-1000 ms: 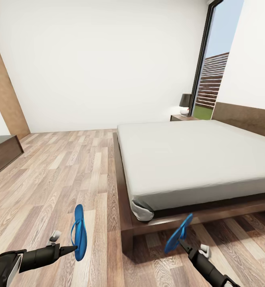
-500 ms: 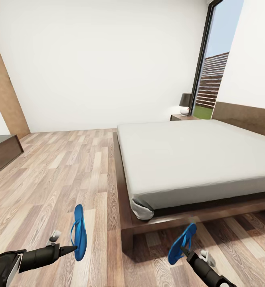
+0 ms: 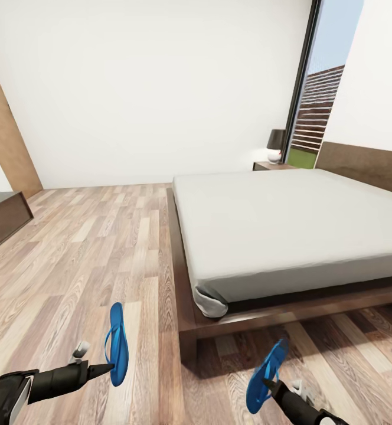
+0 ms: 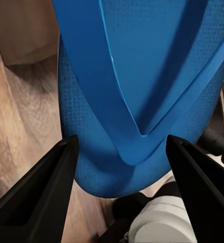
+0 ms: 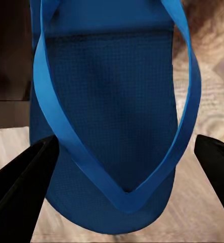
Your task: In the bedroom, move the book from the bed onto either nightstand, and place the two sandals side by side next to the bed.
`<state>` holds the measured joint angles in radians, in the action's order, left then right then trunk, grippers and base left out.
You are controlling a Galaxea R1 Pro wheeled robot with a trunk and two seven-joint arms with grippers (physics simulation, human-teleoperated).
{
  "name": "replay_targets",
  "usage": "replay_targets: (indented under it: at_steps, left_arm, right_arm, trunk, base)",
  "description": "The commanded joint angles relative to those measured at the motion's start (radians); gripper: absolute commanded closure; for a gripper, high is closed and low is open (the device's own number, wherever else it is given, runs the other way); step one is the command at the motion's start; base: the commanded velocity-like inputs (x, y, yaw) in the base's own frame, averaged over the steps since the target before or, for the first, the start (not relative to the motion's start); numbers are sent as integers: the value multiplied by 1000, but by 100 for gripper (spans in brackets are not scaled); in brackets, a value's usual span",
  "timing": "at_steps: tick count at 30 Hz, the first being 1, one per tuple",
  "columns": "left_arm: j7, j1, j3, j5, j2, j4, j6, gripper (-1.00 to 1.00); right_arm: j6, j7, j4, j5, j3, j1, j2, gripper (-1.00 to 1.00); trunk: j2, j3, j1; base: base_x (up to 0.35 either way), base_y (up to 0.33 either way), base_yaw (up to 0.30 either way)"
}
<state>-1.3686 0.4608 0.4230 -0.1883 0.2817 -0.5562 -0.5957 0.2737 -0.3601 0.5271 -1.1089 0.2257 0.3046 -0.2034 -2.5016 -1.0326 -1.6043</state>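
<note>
Your left gripper, lower left of the head view, has its jaws pinching the left sandal, which stands on edge above the wood floor. Left wrist view: the sandal sits between the two fingers, toe end nearest the camera. Right gripper, bottom right, jaws pinching the other sandal, tilted, just off the bed frame's corner. Nightstand with lamp sits at the bed's far side.

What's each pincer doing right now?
Left pincer: shut on the left sandal.
Right pincer: shut on the right sandal.
</note>
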Motion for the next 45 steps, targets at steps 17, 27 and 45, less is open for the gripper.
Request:
replay_targets:
  at_steps: [17,27,45]
  left_arm:
    - [-12,1,7,-11,8,-2,-15,100]
    - [-13,1,7,-11,17,-2,-15,100]
    - [-17,1,7,-3,17,-7,-22,100]
  right_arm:
    - [418,365,366,773,32,39,139,100]
    - [601,521,343,851,32,161,235,100]
    - [601,552,183,844,28,278,275,100]
  trunk:
    - [-4,-67,-7]
    - [-7,-105,-12]
    - [-11,-175,-20]
  base:
    - [0,0,0]
    - [0,0,0]
    - [0,0,0]
